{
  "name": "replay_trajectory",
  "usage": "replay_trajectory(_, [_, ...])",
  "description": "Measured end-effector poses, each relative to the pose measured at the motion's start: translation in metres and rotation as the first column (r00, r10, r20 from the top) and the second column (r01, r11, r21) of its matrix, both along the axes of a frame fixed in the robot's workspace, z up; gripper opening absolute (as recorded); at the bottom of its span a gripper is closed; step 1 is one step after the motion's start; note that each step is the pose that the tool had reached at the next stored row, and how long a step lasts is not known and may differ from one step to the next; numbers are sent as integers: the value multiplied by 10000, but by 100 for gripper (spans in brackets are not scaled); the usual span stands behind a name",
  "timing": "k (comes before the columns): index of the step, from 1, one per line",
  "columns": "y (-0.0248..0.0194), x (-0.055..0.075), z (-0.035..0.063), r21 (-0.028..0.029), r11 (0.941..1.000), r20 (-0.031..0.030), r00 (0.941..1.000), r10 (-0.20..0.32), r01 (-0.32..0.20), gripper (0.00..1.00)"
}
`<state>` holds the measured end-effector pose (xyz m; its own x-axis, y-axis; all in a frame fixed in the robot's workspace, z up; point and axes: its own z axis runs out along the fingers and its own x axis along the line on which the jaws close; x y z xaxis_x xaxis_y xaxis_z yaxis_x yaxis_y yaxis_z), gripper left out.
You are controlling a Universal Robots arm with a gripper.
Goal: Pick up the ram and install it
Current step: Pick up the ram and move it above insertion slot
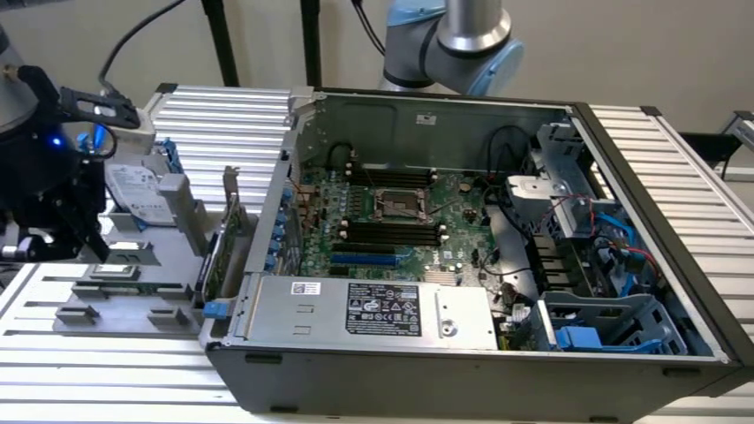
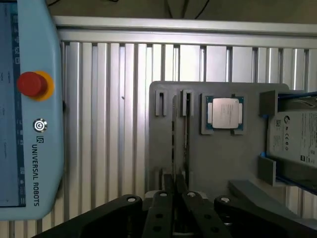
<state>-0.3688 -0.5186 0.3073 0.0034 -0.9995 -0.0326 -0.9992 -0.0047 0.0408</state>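
Clearly, "UNIVERSAL ROBOTS" on blue pendant [image 2: 34, 163], fingers [image 2: 161, 218] closed.

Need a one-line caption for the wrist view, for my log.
Shut gripper over the grey tray, holding an edge-on ram; processor alongside.

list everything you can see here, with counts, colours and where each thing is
computer case: 1, grey, open, middle of the exterior view
motherboard: 1, green, inside the case
power supply: 1, silver, inside the case at its near edge
fixture tray: 1, grey, on the table at the exterior view's left of the case
ram: 2, dark seen edge-on, one in the gripper, one in a tray slot
processor chip: 1, silver, in a tray pocket beside the ram
hard drive: 1, silver, at the tray's end
expansion card: 1, green, upright between tray and case
teach pendant: 1, pale blue with red button, on the table
table: 1, silver, slatted
arm: 1, silver and blue, behind the case
gripper: 1, black, shut on one ram
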Motion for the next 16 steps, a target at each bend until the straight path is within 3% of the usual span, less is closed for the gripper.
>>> replay_trajectory(16, [67, 378, 468, 46, 10000, -2, 10000, 3, -3, 13])
